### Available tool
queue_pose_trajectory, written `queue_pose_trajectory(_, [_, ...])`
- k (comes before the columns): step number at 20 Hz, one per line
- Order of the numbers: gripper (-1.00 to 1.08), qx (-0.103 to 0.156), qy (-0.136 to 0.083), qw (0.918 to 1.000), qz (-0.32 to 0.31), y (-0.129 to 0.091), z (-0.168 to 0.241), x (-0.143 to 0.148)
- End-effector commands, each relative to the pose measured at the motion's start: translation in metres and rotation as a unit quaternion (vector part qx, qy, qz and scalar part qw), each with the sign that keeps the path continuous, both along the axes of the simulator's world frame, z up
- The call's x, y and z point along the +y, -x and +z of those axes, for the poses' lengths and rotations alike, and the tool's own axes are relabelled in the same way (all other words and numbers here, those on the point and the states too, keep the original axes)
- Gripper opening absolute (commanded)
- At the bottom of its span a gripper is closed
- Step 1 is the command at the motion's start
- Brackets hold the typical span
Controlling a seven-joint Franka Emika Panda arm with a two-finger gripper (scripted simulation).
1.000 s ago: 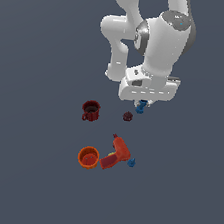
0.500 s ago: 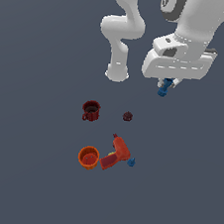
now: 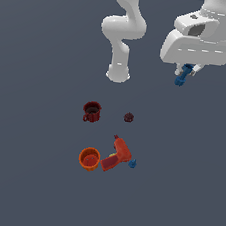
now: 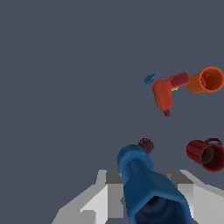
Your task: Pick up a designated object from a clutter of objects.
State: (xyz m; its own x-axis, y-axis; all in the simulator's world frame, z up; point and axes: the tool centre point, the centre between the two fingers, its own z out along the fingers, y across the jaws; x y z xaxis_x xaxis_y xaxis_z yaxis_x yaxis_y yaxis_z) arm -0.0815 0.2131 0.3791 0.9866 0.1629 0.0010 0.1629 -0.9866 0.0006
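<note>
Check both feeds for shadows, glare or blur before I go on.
Exterior view: flat, even light, no cast shadows or glare; the mug and drill look coarse and pixelated. Wrist view: the dark-blue piece in the claw looms large, blocking the foreground.

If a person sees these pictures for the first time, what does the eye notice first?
First comes the big white gripper, high at the exterior view's right, shut on the dark-blue piece, well above the floor. Next come the warm colours on the grey floor below: the orange cup beside the red-orange toy drill, and the dark red mug behind them.
</note>
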Motion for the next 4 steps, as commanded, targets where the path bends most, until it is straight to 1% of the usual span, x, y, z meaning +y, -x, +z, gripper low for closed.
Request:
queue_pose_trajectory(1, [-1.0,0.0,0.0,1.0,0.0,0.0009,0.006,0.0041])
queue_pose_trajectory(4, [-1.0,0.0,0.0,1.0,0.0,0.0011,0.0081,0.0057])
